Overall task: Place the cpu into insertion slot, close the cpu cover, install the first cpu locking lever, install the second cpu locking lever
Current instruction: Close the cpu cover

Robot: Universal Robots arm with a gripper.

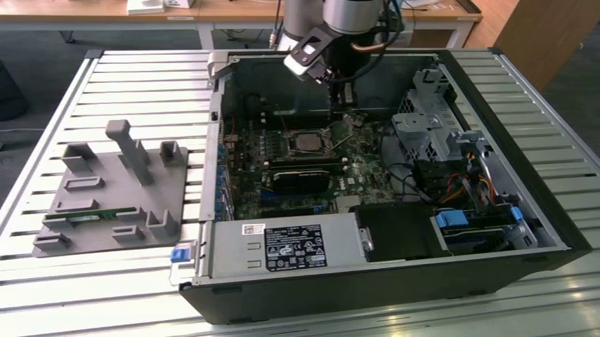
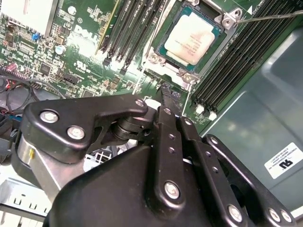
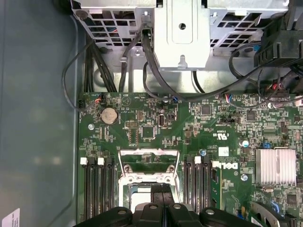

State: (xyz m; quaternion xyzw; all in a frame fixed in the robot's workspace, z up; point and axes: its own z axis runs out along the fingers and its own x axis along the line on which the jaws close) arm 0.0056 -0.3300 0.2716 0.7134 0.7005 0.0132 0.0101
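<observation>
Inside an open computer case, the pale, matte-metal square cpu lies flat in the silver-rimmed insertion slot on the green circuit board, while the black jointed gripper hangs just beside that slot, fingers pressed together on nothing visible, seemingly to push rather than grasp.

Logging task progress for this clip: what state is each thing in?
cpu: seated in the insertion slot, top exposed
cpu cover: hinged open, off the cpu
locking lever: unlatched, swung out over memory slots
gripper: shut, holding nothing
computer case: side open
</observation>
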